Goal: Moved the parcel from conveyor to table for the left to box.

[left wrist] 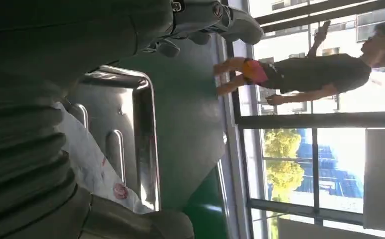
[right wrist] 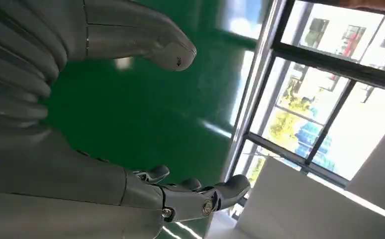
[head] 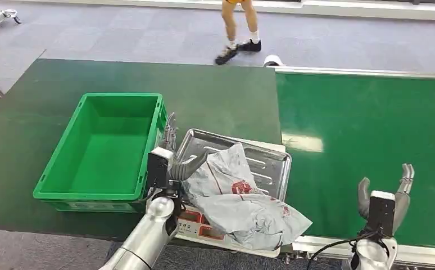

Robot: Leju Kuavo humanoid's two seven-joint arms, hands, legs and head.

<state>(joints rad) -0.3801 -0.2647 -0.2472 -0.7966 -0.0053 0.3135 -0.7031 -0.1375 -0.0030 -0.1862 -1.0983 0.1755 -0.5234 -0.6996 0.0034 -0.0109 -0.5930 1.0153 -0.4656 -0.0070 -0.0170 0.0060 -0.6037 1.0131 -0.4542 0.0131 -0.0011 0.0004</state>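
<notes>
Head view: parcel [head: 243, 205] on tray [head: 271, 157], left hand [head: 173, 152] beside.

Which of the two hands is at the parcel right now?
The left hand, by the grey parcel on the metal tray. The right hand hangs open over the bare green conveyor.

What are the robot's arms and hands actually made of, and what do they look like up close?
The arms are smooth silver tubes with rounded joints. The left hand and right hand each carry a black box at the wrist, a grey ribbed cover, a thick grey thumb and darker jointed fingers with small metal pins. A black cable loops below the right wrist.
</notes>
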